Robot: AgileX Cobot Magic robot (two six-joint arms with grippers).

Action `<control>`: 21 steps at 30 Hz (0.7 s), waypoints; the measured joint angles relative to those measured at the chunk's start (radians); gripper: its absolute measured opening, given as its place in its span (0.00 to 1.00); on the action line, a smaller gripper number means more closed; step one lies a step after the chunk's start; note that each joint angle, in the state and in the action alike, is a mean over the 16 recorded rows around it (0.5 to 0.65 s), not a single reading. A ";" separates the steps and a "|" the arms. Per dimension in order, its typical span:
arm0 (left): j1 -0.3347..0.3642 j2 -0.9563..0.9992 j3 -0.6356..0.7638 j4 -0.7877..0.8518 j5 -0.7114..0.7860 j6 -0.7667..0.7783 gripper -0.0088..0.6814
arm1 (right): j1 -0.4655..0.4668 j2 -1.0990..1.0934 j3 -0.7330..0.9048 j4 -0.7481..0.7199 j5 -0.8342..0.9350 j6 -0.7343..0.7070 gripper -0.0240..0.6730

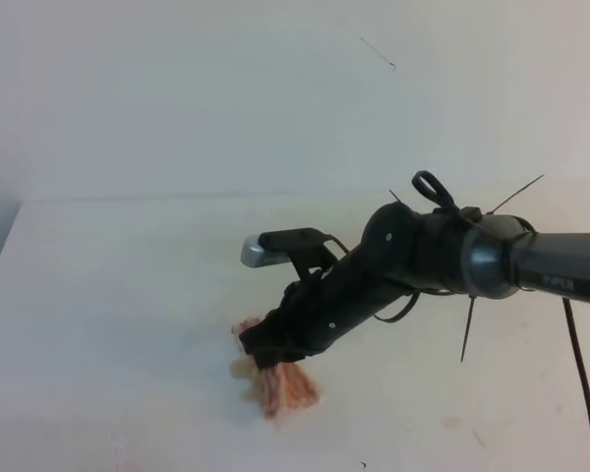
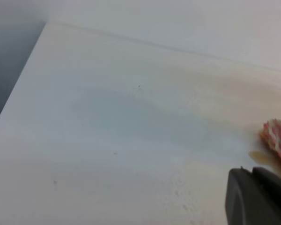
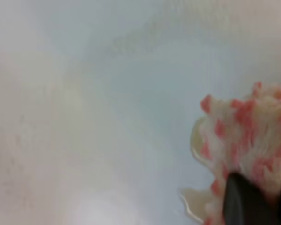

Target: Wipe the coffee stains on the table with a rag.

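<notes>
My right gripper (image 1: 266,350) reaches across the middle of the white table (image 1: 108,295) and is shut on the rag (image 1: 283,386), a pinkish-orange bunched cloth pressed onto the tabletop. In the right wrist view the rag (image 3: 246,138) fills the right side, with two dark fingertips (image 3: 243,201) on it. Light tan coffee stains (image 3: 195,202) show as wet patches along the rag's left edge. In the left wrist view the rag (image 2: 275,136) lies at the far right with a tan patch (image 2: 261,157) beside it. A dark part (image 2: 257,199) in that view's lower right corner may be my left gripper.
The table's left edge (image 2: 18,89) drops off to a dark floor. A pale wall (image 1: 275,88) rises behind the far edge. Faint yellowish marks (image 2: 215,98) cross the tabletop. A small brownish spot (image 1: 454,423) lies at the front right. A cable (image 1: 582,383) hangs under the right arm.
</notes>
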State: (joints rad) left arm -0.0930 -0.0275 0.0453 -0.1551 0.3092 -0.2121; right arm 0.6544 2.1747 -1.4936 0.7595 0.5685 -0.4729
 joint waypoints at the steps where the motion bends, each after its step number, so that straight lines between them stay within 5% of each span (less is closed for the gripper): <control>1: 0.000 0.000 0.000 0.000 0.000 0.000 0.01 | 0.003 0.001 -0.011 0.001 0.002 0.000 0.09; 21: 0.000 0.000 0.000 0.000 0.000 0.000 0.01 | 0.084 0.099 -0.144 0.011 -0.010 0.026 0.09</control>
State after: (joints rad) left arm -0.0930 -0.0275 0.0453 -0.1551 0.3092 -0.2121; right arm 0.7381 2.2740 -1.6375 0.7707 0.5585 -0.4474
